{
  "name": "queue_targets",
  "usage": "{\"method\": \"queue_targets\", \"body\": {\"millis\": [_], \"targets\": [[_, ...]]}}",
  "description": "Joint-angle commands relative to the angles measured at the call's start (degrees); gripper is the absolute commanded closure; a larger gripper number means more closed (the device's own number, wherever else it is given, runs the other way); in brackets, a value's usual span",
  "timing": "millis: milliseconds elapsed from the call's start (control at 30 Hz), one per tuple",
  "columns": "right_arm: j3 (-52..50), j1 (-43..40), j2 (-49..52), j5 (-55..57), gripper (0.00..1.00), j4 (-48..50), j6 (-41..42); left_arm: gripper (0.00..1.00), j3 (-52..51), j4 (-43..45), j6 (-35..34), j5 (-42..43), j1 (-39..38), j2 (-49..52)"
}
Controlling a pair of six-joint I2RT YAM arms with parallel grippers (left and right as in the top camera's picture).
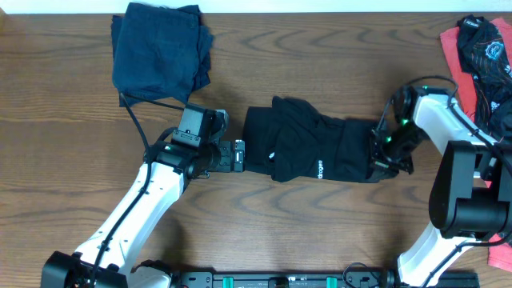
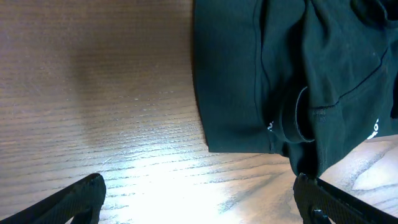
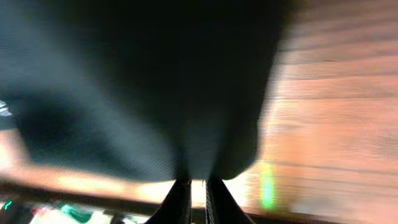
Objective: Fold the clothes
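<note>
right wrist view blurs: right pincer (image 3: 198, 186) narrow at black shirt (image 3: 124, 74), grip unclear; left pincer (image 2: 199, 188) wide.

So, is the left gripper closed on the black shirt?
No, the left gripper stands wide open over bare table, beside the black shirt.

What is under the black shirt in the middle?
The wooden table shows all around the black shirt, so it lies on that. Anything else beneath is covered by the fabric.
</note>
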Motion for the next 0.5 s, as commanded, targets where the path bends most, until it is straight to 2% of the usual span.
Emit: {"method": "queue_targets", "body": {"millis": [0, 100, 200, 267, 467], "targets": [[-1.2, -1.2, 0.0, 6.7, 0.89, 1.5, 5.6, 0.02, 0.2, 0.0, 0.5, 0.5, 0.2, 0.2], [-1.5, -1.6, 0.0, 7.0, 0.91, 2.1, 6.4, 0.02, 0.2, -0.1, 0.5, 0.5, 0.2, 0.2], [-1.4, -1.6, -0.2, 10.8, 0.93, 2.6, 10.6, 0.02, 0.2, -0.5, 0.5, 0.5, 0.2, 0.2], [-0.5, -1.6, -0.6, 10.9, 0.99, 1.8, 11.3, 0.02, 0.2, -0.5, 0.5, 0.5, 0.2, 0.2], [2.6, -0.9, -7.6, 8.2, 0.96, 0.0, 10.2, 0.02, -0.2, -0.4, 0.5, 0.5, 0.2, 0.2]]}}
